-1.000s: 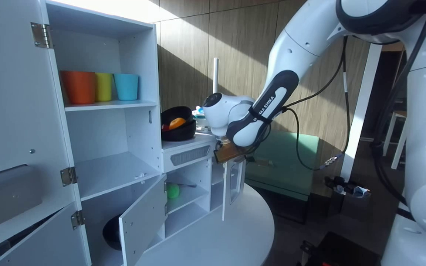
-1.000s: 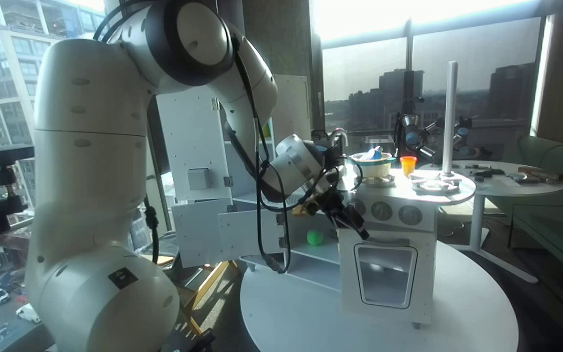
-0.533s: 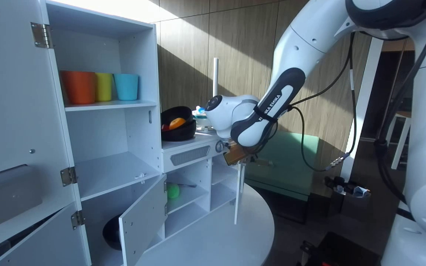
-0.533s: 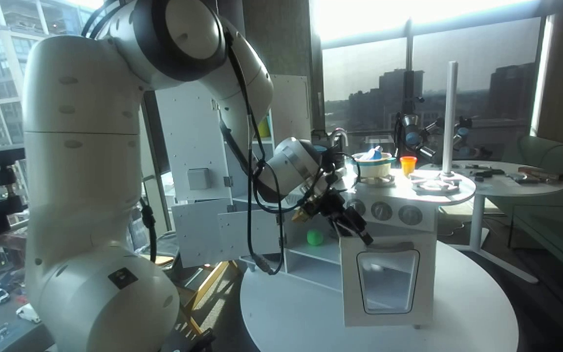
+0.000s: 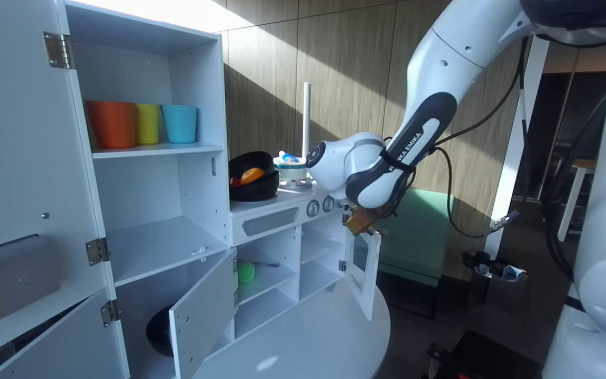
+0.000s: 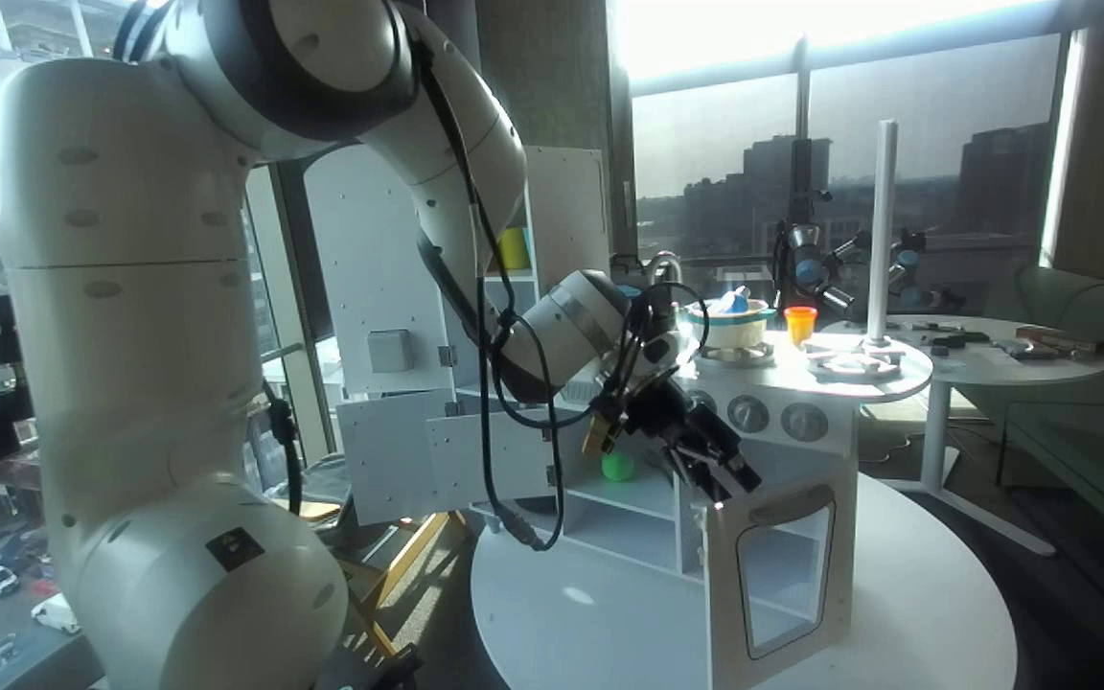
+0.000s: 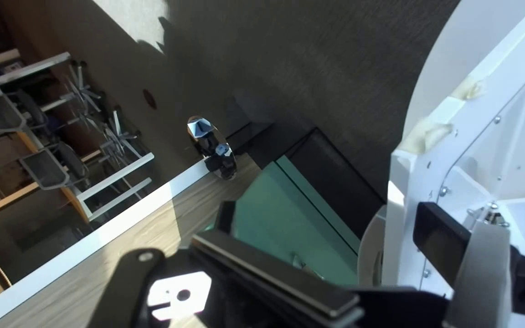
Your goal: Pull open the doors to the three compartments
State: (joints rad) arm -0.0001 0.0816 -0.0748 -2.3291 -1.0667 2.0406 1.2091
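Left door, middle door and windowed right door all stand swung outward from the white toy kitchen in an exterior view. The pincer, jaws spread wide, is at that last door's top edge; contact is hard to make out.

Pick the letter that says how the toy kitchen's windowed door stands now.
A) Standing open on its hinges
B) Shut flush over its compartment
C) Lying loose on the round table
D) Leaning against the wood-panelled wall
A: in an exterior view, the windowed door juts outward from its hinges, with the compartment beside it exposed.
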